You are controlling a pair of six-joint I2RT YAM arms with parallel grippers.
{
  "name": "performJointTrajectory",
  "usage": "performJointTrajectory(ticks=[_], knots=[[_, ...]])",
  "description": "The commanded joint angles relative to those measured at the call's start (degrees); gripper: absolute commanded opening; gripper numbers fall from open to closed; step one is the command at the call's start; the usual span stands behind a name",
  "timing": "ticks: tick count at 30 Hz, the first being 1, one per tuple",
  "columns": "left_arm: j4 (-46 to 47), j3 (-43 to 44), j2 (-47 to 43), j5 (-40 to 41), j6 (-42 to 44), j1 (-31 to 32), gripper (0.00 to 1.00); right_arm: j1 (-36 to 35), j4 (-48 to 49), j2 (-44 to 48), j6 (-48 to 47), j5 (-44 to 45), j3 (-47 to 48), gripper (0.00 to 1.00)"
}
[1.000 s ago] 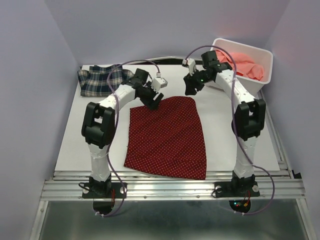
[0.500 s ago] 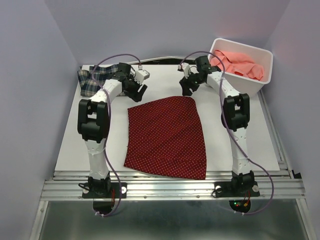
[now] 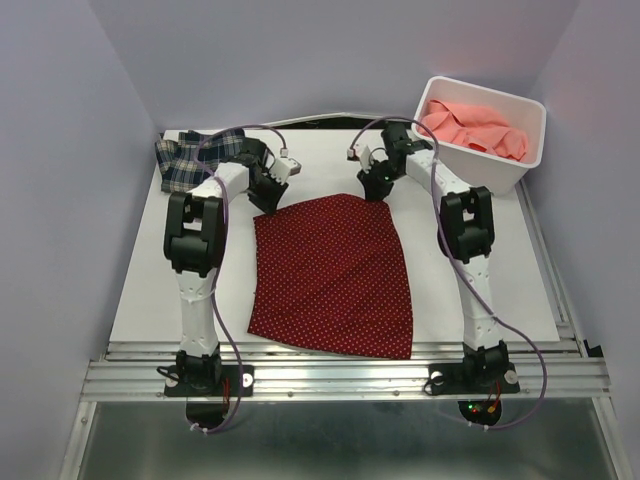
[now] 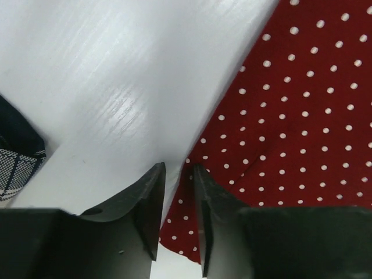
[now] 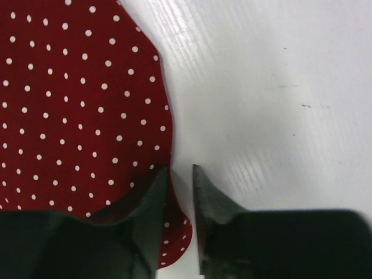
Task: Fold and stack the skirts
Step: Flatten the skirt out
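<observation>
1. Okay, top view: red dotted skirt (image 3: 335,275) lies flat mid-table (image 3: 150,280). Plaid skirt (image 3: 195,160) is folded at 10 o'clock. Salmon-pink skirt (image 3: 475,125) is heaped in the white bin (image 3: 490,168) at 2 o'clock. Left gripper (image 3: 268,203) is down at the red skirt's 11 o'clock corner, right gripper (image 3: 378,190) at its 1 o'clock corner.
2. Left wrist: left gripper (image 4: 177,192) has its jaws a narrow slit apart, straddling the red dotted skirt (image 4: 290,116) edge. It doesn't look clamped. Plaid skirt (image 4: 17,157) peeks in at 9 o'clock.
3. Right wrist: right gripper (image 5: 179,174) is the same, jaws slightly parted over the red dotted skirt (image 5: 70,104) hem, with bare table (image 5: 279,87) at 3 o'clock.
4. Handling guess: the cloth is light, limp and likely to slide. Pinch both layers at the far corners.
</observation>
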State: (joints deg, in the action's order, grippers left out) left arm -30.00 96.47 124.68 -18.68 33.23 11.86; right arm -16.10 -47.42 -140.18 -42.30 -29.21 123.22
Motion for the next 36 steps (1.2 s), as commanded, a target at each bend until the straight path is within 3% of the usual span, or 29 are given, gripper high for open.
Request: performJointTrajectory(ticks=[1, 2, 3, 5, 10, 17, 19, 21, 22, 25, 26, 27, 29, 32, 36], knots=[[-3.5, 0.6, -1.4, -2.9, 1.5, -0.3, 0.26, -0.9, -2.7, 3.0, -0.6, -1.2, 0.5, 0.09], [-3.3, 0.3, -2.1, -3.1, 1.5, -0.3, 0.21, -0.9, -3.1, 3.8, -0.4, -1.5, 0.5, 0.03], [-3.2, 0.2, -2.9, -3.7, 1.6, -0.3, 0.08, -0.9, -3.4, 5.7, -0.3, -1.7, 0.4, 0.01], [-3.0, -0.6, -6.1, -5.1, 1.8, -0.3, 0.00, -0.9, -3.7, 8.3, -0.6, -2.2, -1.7, 0.01], [0.2, -5.5, -15.3, -6.6, 1.8, -0.1, 0.00, -0.9, -1.6, 21.3, -0.1, -3.8, -11.2, 0.01], [3.2, -22.4, -33.7, -5.1, 8.2, 4.3, 0.00, -0.9, -1.1, 34.3, 2.3, -3.8, -25.7, 0.01], [2.8, -26.6, -37.7, -6.1, 12.6, 7.1, 0.00, -0.9, 0.0, 35.2, 4.1, -0.2, -27.2, 0.08], [2.8, -34.1, -44.9, -4.4, 16.9, 12.9, 0.00, 0.7, -0.1, 35.2, 6.4, 0.7, -25.3, 0.30], [3.4, -40.1, -47.2, -2.6, 18.1, 15.7, 0.00, 1.4, -0.1, 34.9, 7.3, 0.6, -24.1, 0.36], [5.6, -47.9, -56.2, 2.8, 19.2, 24.7, 0.00, 2.6, -0.7, 32.7, 9.9, 1.1, -17.5, 0.43], [6.2, -51.6, -58.9, 4.8, 18.7, 30.5, 0.00, 2.6, -1.8, 32.0, 10.9, 0.9, -13.7, 0.48], [6.4, -53.1, -59.8, 5.8, 18.3, 33.6, 0.00, 2.6, -2.7, 30.2, 11.6, -0.4, -11.7, 0.49], [6.6, -56.0, -60.1, 6.4, 16.6, 39.4, 0.00, 2.6, -6.6, 27.7, 13.6, -2.6, -7.2, 0.60], [8.9, -59.2, -58.8, 8.0, 16.1, 42.9, 0.00, 0.5, -12.1, 23.1, 14.1, -4.9, -0.6, 0.70], [13.8, -64.6, -57.9, 13.0, 18.2, 46.8, 0.00, -5.2, -11.1, 22.7, 13.0, -2.3, -6.0, 0.83]])
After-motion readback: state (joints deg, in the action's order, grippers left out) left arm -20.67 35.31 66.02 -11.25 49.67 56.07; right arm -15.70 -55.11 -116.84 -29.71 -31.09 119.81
